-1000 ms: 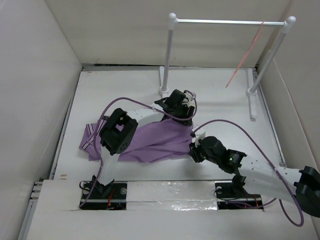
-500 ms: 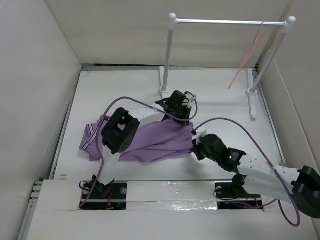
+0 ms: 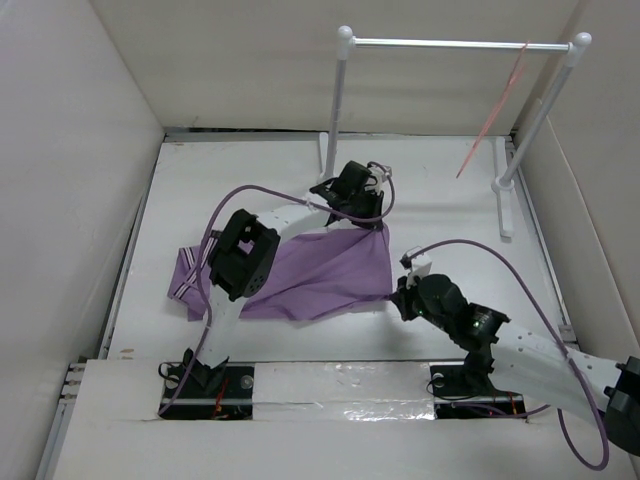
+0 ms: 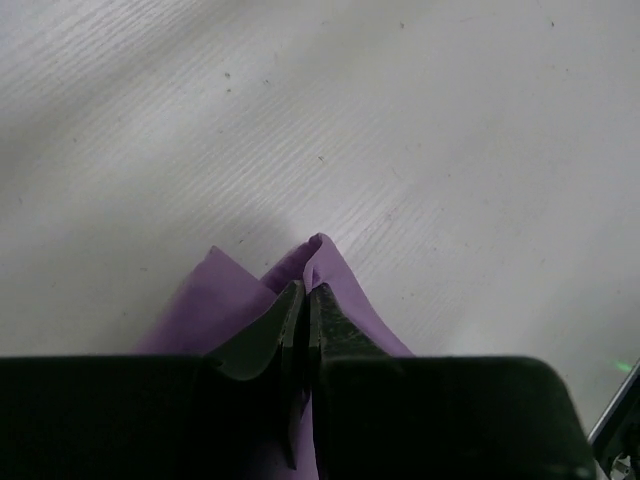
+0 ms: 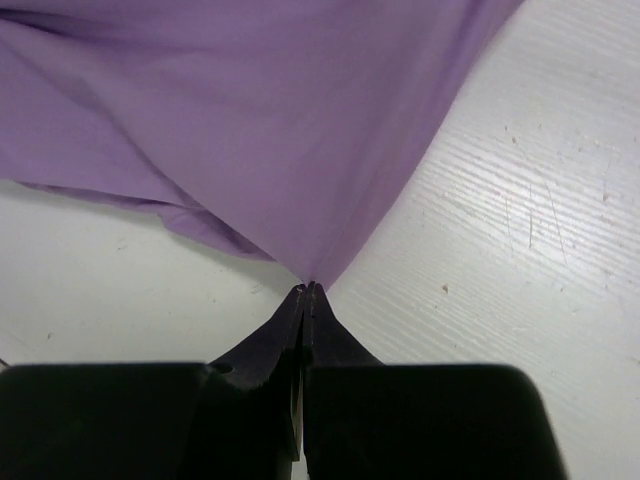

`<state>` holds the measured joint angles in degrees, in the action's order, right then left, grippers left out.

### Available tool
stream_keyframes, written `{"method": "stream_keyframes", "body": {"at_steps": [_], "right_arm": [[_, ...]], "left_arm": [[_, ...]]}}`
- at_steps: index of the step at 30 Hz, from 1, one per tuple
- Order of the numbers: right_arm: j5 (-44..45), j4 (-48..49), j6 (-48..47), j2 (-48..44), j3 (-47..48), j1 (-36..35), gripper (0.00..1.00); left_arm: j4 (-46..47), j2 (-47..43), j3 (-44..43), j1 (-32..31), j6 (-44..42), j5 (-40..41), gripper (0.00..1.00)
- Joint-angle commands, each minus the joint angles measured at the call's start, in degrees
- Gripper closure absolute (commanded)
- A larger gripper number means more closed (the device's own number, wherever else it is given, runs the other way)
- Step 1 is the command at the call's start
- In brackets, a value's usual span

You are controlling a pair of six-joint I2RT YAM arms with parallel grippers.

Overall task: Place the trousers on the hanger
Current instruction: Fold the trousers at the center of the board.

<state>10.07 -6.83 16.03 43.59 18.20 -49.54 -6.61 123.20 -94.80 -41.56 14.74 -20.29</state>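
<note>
- Near right, the right pincer (image 5: 305, 292) is clenching a corner of the trousers (image 3: 320, 270) on the counter (image 3: 250, 170).
- Beyond it, the left pincer (image 4: 303, 292) is gripping another corner, the two stretching the cloth flat.
- Far right, the hanger (image 3: 495, 112) is hanging from the rail (image 3: 450, 43); the cloth likely needs lifting toward it.

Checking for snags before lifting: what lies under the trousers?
White table shows around the trousers; whatever lies beneath the cloth is covered and cannot be seen.

I see bright, even light in the overhead view, with glare on the tape strip (image 3: 340, 408) at the bottom. Both wrist views blur near their lower edges.
</note>
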Motion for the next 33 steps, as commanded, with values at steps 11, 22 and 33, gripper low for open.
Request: {"method": "stream_keyframes", "body": {"at_steps": [11,22,33], "right_arm": [[0.39,-11.80,11.65,-5.89,-1.06,-3.89,1.00],[6.72,-16.73,10.36,-8.44,4.29,-8.38,0.37],[6.90,-0.39,-3.36,12.55,13.44,-8.38,0.76]], "left_arm": [[-4.02,11.98,-17.26,1.22,-1.73,-1.41,1.00],[1.07,3.64,-10.15,0.69,-0.95,-2.12,0.41],[9.86,-21.13,13.22,1.31,-0.06,8.95,0.31]]}}
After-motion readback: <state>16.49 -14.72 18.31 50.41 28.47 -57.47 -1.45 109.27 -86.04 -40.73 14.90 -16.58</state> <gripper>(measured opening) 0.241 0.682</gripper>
